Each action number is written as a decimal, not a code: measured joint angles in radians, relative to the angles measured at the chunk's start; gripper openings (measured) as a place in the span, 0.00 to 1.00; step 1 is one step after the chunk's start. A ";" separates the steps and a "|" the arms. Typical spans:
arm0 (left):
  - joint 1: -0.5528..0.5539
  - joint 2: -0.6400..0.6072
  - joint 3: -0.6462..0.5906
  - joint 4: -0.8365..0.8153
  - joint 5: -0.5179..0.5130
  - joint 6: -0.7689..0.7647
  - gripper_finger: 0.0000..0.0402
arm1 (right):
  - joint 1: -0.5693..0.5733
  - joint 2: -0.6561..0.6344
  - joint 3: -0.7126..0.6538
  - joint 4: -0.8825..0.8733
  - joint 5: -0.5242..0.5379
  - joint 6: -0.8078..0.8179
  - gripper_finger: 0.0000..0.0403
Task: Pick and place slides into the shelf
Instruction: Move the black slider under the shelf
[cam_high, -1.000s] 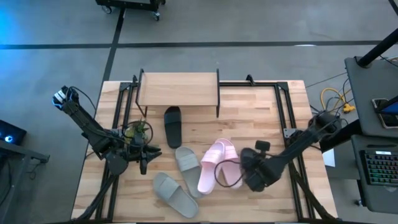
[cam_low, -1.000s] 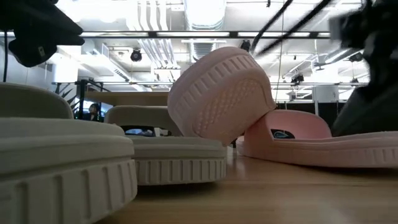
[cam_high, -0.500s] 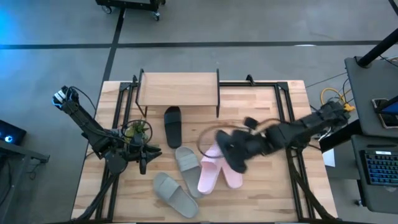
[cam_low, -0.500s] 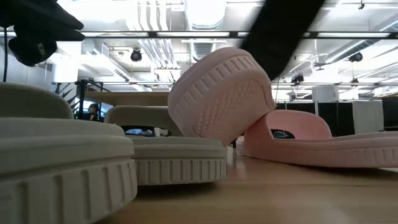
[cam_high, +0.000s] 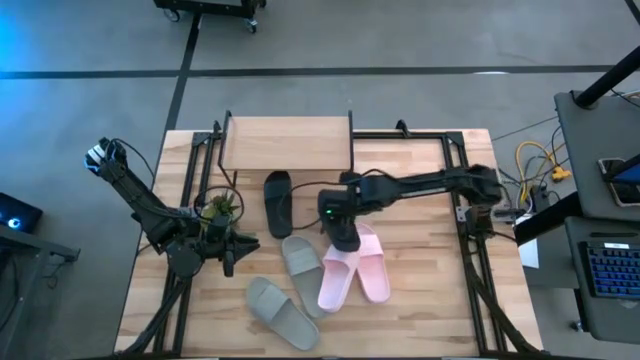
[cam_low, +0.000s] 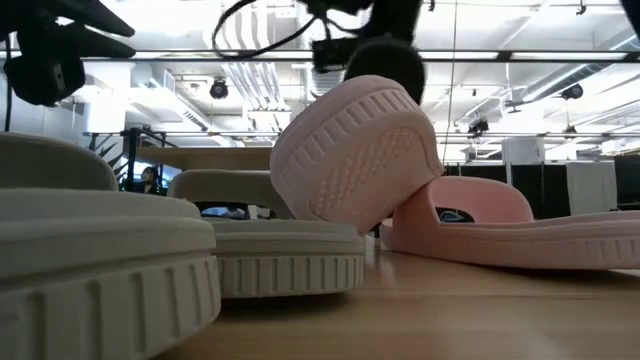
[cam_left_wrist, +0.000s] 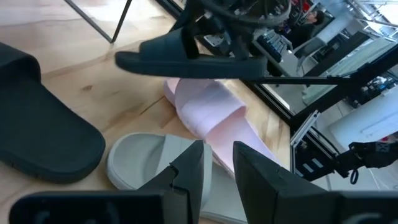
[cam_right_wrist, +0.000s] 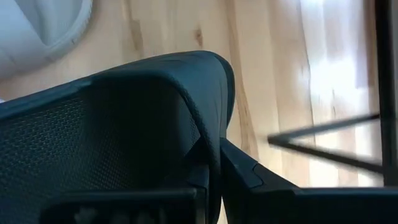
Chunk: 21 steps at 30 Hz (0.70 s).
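Observation:
My right gripper is over the table's middle, shut on a black slide held in the air above the pale pink pair. One pink slide leans with its toe end on the other pink slide. The second black slide lies flat in front of the shelf. Both grey-green slides lie sole down near the near edge. My left gripper waits at the table's left, open by a narrow gap and touching nothing. My right gripper holds the black slide by its wide strap, pinched at the strap's edge. The fingers come from above, pointing down. The slide is lifted clear and hangs about level below the fingers, just over the pink pair.
Black metal frame rails run along the table's left and right sides. The shelf's thin legs stand just beyond the carried slide. Bare wood shows on the table's right half.
My right gripper has swung from the table's near right toward the left and the far edge, carrying the black slide over the pink pair toward the shelf. The other slides have stayed where they were.

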 joint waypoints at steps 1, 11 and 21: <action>0.000 0.000 0.000 -0.002 0.000 -0.001 0.18 | -0.003 0.025 0.022 0.002 0.006 -0.014 0.03; 0.000 0.000 0.000 -0.010 0.001 0.003 0.18 | -0.019 0.253 0.309 -0.012 0.151 -0.137 0.03; 0.000 0.000 -0.006 -0.012 0.013 0.004 0.18 | -0.019 0.546 0.631 -0.183 0.344 -0.169 0.06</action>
